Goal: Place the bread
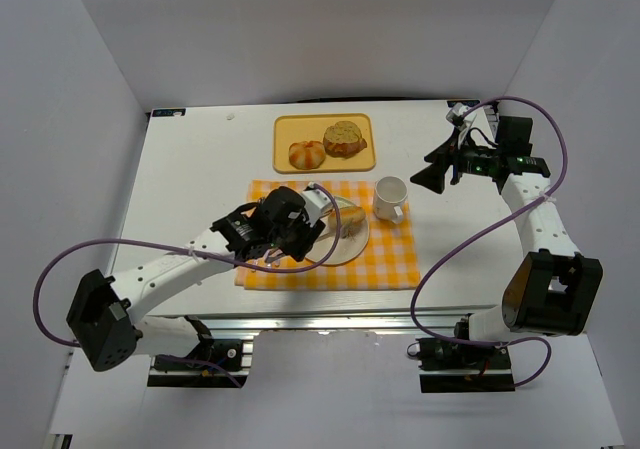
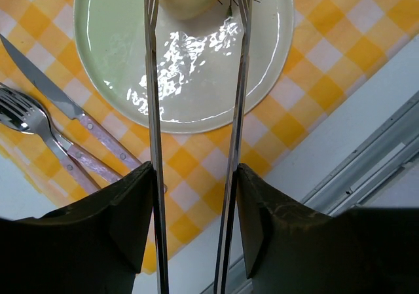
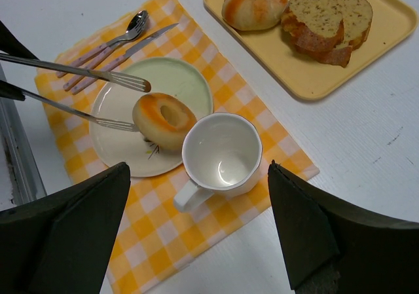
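The bread (image 3: 163,119) lies on the pale plate (image 3: 177,78), beside the white mug (image 3: 221,151). The left hand (image 3: 141,105) has its fork-like fingers parted around it, one touching its side, the other just clear. I judge it best to widen them slightly and lift straight away so no tine drags it; the right hand (image 1: 430,174) hangs open, well apart.

The white, black-jointed left arm (image 1: 170,269) stretches low from its base, forward and to the right. It ends in the left tool (image 3: 141,104), a black body behind two long, thin, fork-tipped metal fingers (image 2: 152,78) that run parallel with a gap between them. The white right arm (image 1: 540,224) reaches forward, its wrist turned leftward. The right tool (image 1: 432,172) has its broad black fingers spread wide.
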Robot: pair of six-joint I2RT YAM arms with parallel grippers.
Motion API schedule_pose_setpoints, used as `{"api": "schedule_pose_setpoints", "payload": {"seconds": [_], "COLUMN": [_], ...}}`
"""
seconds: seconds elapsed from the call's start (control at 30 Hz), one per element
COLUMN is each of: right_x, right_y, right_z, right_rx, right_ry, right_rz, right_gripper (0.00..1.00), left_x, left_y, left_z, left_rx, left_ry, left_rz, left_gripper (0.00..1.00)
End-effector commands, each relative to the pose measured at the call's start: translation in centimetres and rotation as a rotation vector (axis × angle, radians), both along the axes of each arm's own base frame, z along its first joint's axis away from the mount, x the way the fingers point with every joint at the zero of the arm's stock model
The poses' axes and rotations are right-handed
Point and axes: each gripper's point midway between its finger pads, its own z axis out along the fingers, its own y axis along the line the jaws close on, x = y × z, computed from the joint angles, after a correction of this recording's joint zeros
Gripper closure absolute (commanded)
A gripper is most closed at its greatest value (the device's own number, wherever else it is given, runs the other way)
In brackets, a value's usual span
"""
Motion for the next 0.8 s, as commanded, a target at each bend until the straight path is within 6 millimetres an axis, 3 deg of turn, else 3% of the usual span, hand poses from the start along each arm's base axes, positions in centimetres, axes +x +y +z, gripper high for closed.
{"api": "schedule_pose_setpoints", "payload": {"seconds": [0.0, 0.33, 0.4, 0.43, 0.53, 0.57, 0.63, 0.67, 0.73, 0.77], "right_x": [0.0, -0.1, -0.2, -0.2, -0.2, -0.2, -0.2, -0.2, -0.2, -0.3], "right_y": [0.0, 0.0, 0.0, 0.0, 0.0, 0.1, 0.1, 0.1, 0.1, 0.1], "right_z": [2.1, 2.1, 2.0, 2.0, 2.0, 2.0, 2.0, 2.0, 2.0, 2.0], "right_rx": [0.007, 0.003, 0.002, 0.002, 0.007, 0.009, 0.013, 0.012, 0.007, 0.008], "right_ry": [-0.06, -0.061, -0.062, -0.062, -0.06, -0.058, -0.057, -0.055, -0.062, -0.062], "right_rz": [0.012, 0.009, 0.01, 0.01, 0.015, 0.016, 0.021, 0.021, 0.021, 0.023], "right_gripper": [0.11, 0.11, 0.1, 0.11, 0.11, 0.11, 0.11, 0.11, 0.11, 0.11], "left_x": [-0.7, -1.4, -0.8, -0.5, 1.2, 2.5, 3.9, 5.4, 6.7, 7.8], "left_y": [-0.2, 0.2, 0.9, 1.0, 2.4, 3.7, 5.1, 7.1, 9.2, 11.5], "left_z": [1.9, 3.1, 4.2, 4.7, 6.6, 6.9, 7.1, 7.0, 5.9, 5.2], "left_rx": [-0.068, -0.103, -0.122, -0.143, -0.218, -0.235, -0.276, -0.28, -0.237, -0.201], "left_ry": [-0.013, -0.012, -0.053, -0.069, -0.123, -0.128, -0.106, -0.105, -0.104, -0.112], "left_rz": [0.0, 0.012, 0.066, 0.099, 0.227, 0.294, 0.372, 0.446, 0.515, 0.59], "left_gripper": [0.39, 0.41, 0.46, 0.54, 0.67, 0.74, 0.79, 0.81, 0.82, 0.8]}}
